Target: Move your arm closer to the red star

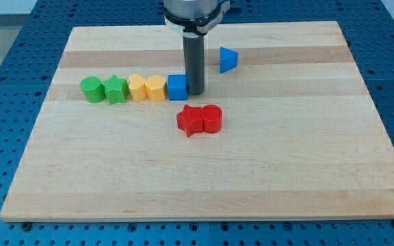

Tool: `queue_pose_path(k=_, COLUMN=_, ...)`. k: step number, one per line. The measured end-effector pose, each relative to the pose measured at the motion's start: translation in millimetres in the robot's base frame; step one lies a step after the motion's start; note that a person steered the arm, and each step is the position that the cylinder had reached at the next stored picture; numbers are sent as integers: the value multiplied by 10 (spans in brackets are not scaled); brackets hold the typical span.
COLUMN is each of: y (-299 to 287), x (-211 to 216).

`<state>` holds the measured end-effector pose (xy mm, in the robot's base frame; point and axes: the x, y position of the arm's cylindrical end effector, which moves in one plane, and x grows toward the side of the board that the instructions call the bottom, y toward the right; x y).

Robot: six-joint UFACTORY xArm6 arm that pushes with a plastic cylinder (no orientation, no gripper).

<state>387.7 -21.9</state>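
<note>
The scene is evenly and brightly lit from above; only short, soft shadows are cast, and focus is kept sharp throughout.

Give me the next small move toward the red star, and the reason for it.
Probably slide my tip a short way toward the view's bottom and slightly left. It stands beside the blue cube, and the red star lies just below it with bare board between, so nothing else should get pushed.

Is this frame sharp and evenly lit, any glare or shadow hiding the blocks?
Camera view: sharp, evenly lit; no glare on the pale wooden board; only soft shadows under the blocks. My tip reads clearly beside the blue cube, above the red star.
</note>
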Motion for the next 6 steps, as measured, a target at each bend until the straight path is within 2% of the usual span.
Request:
queue_pose_path(k=3, y=73, x=0)
queue_pose_path(k=5, y=732, x=46)
queue_pose_path(k=6, y=1005, x=277)
